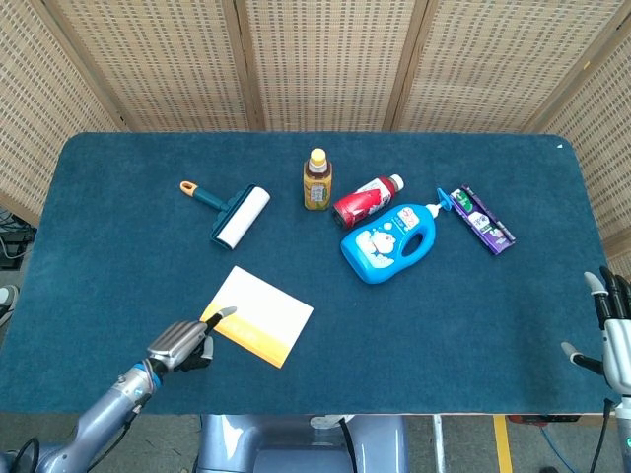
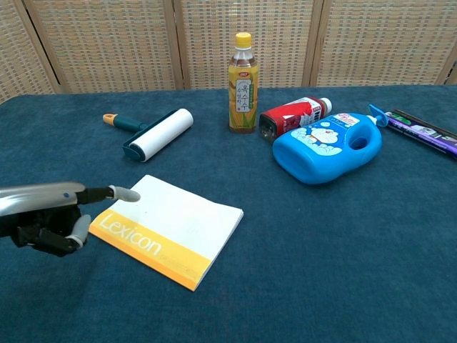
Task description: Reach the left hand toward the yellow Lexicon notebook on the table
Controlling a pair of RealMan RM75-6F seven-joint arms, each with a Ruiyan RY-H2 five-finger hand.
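The yellow and white Lexicon notebook [image 1: 258, 315] [image 2: 168, 228] lies flat on the blue table, left of centre near the front. My left hand [image 1: 183, 342] [image 2: 51, 216] sits just off its left corner, one finger stretched out over the notebook's near-left corner, the other fingers curled under, holding nothing. Whether the fingertip touches the cover is unclear. My right hand [image 1: 610, 330] hangs at the table's right front edge with fingers apart, empty, and is absent from the chest view.
A lint roller [image 1: 230, 212] lies behind the notebook. Further back stand a yellow-capped tea bottle [image 1: 316, 180], a red bottle on its side [image 1: 365, 198], a blue detergent bottle [image 1: 389, 241] and a purple packet [image 1: 482, 219]. Wicker screens close off the back.
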